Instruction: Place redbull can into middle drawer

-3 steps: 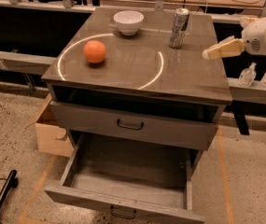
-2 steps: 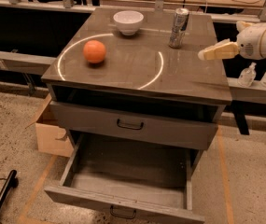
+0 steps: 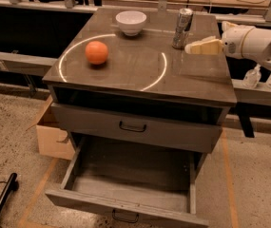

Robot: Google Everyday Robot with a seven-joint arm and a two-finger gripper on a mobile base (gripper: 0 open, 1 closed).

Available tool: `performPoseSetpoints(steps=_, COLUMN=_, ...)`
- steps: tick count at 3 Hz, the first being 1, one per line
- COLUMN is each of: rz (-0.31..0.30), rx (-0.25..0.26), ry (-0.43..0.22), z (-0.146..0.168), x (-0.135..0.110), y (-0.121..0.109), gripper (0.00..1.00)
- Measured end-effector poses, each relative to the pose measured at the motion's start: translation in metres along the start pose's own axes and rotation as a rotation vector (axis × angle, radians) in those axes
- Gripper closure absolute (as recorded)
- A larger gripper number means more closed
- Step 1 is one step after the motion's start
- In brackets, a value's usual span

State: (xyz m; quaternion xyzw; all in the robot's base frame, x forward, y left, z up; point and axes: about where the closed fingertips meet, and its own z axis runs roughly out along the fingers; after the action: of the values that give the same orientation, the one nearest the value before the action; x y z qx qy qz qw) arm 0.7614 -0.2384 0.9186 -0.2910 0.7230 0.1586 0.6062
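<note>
The redbull can [image 3: 182, 28], slim and silver with dark markings, stands upright at the back right of the cabinet top [image 3: 125, 75]. My gripper [image 3: 188, 47], with cream fingers on a white arm, reaches in from the right. Its tip is just right of the can's lower part, close to it, and holds nothing. The middle drawer [image 3: 125, 208], the lower of the two visible drawers, is pulled out toward me. Its grey inside shows and nothing lies in it. Its small black handle [image 3: 125, 216] is at the front.
An orange [image 3: 97, 52] and a white bowl [image 3: 130, 22] sit on the cabinet top, the orange inside a bright ring of light. The drawer above [image 3: 132, 126] is shut. A cardboard box [image 3: 52, 137] stands left of the cabinet. Bottles [image 3: 252, 76] stand on a shelf at right.
My gripper has moved left across the cabinet top toward the redbull can. The can, orange, bowl and drawers have not moved.
</note>
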Motion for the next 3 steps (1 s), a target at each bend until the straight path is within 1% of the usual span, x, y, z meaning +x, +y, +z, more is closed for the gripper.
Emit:
performPoseSetpoints(steps=1, rz=0.017, rx=-0.032, ry=-0.002, z=0.026, x=-0.003, y=0.006, gripper=0.0)
performPoseSetpoints(steps=2, rz=0.035, rx=-0.051, ry=0.025, z=0.05, x=0.007, y=0.008, gripper=0.0)
performPoseSetpoints(steps=3, rz=0.04, rx=-0.045, ry=0.011, z=0.076, x=0.009, y=0.003, gripper=0.0)
